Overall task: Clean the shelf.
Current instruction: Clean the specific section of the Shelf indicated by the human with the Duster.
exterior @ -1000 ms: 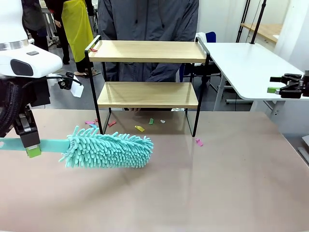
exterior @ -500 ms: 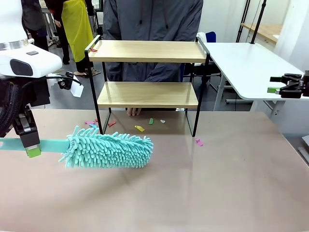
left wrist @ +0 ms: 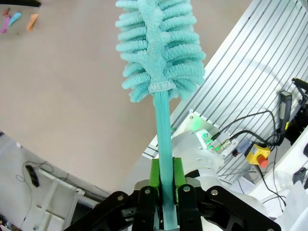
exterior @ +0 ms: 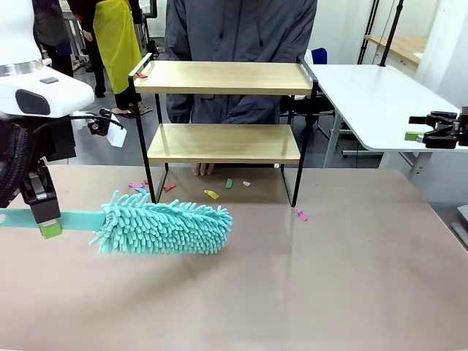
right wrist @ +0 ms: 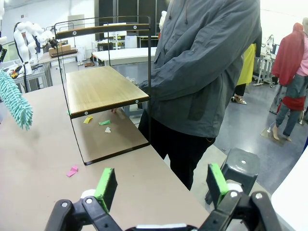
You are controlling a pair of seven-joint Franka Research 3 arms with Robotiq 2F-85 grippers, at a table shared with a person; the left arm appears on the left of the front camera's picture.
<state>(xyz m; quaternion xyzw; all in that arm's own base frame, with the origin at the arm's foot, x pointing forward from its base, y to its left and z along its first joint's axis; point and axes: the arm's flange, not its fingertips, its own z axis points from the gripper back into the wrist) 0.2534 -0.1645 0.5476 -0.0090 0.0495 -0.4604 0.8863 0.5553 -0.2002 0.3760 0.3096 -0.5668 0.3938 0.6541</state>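
Teal and shaggy, the duster (exterior: 164,223) is held level above the tan worktop (exterior: 329,278) out toward nine o'clock. Its fluffy head points to three o'clock and its flat handle runs off to nine. The left tool (exterior: 50,227) is clenched on that handle. In the left wrist view the strip sits squeezed between the green pads (left wrist: 155,173) of the left tool (left wrist: 163,179), with the head well beyond them.

The shelf (exterior: 223,142) stands upright at twelve o'clock, at the far edge of the worktop, both wooden boards level. One pinkish bit rests on the upper board's nine o'clock end, beside the rail. Coloured paper scraps (exterior: 211,194) are strewn on the worktop under and around the shelf's legs, and a pink one lies just outside the leg at its four o'clock.

The right tool (exterior: 413,136) hangs at three o'clock, off the worktop's side. In the right wrist view the right tool (right wrist: 163,185) is released, pads spread wide with nothing between them.

A person (exterior: 241,29) in a grey jacket stands behind the shelf.
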